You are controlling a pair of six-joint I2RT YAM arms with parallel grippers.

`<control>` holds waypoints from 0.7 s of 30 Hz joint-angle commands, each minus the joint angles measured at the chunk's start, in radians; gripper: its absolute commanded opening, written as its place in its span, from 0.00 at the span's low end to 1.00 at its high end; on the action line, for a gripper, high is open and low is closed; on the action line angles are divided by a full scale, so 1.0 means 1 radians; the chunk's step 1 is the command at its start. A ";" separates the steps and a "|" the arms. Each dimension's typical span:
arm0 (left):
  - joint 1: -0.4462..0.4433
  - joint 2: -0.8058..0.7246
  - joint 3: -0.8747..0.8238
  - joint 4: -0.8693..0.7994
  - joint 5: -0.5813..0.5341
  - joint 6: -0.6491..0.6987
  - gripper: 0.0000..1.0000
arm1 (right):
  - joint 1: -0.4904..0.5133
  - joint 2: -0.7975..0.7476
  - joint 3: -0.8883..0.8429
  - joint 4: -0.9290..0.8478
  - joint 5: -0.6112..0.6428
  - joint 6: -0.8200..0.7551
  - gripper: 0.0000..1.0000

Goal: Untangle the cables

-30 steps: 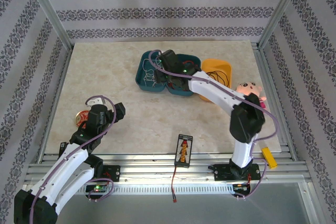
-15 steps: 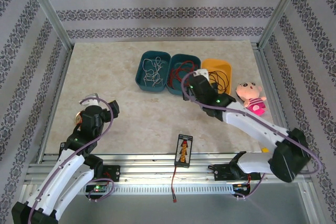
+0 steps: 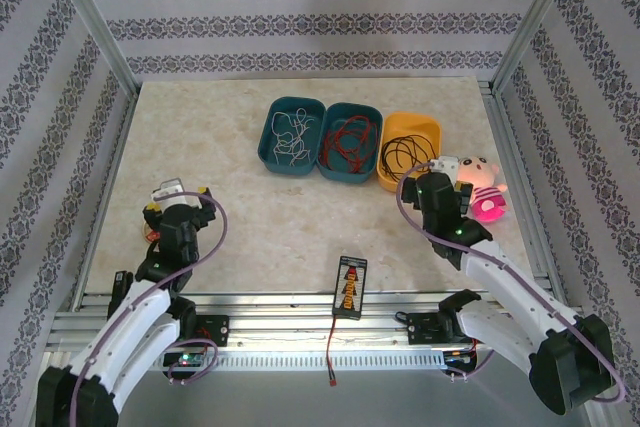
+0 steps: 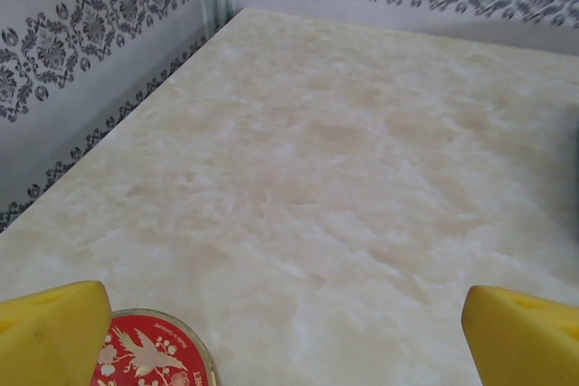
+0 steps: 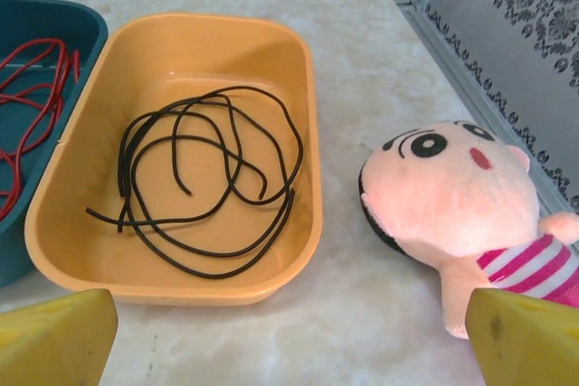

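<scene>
a: which step are you on?

b: the last, i judge. black cable (image 5: 208, 178) lies in the yellow tray (image 5: 312, 160), red cable (image 3: 347, 137) and white cable (image 3: 290, 137) in separate teal trays (image 3: 266, 147).

a: pincers?

b: left pincer (image 4: 288, 336) and right pincer (image 5: 289, 341) both gape wide, holding nothing. next, just confirm no strands cross.

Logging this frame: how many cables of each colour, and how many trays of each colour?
White cable: 1
Red cable: 1
Black cable: 1
Teal trays: 2
Orange tray: 1
Total: 6
</scene>
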 commanded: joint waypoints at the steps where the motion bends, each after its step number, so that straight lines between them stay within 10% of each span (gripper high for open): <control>1: 0.055 0.077 -0.007 0.191 0.033 0.042 0.99 | -0.023 -0.042 -0.079 0.182 0.016 -0.114 0.98; 21: 0.285 0.535 -0.066 0.768 0.496 0.115 0.99 | -0.282 -0.021 -0.364 0.689 -0.271 -0.224 0.98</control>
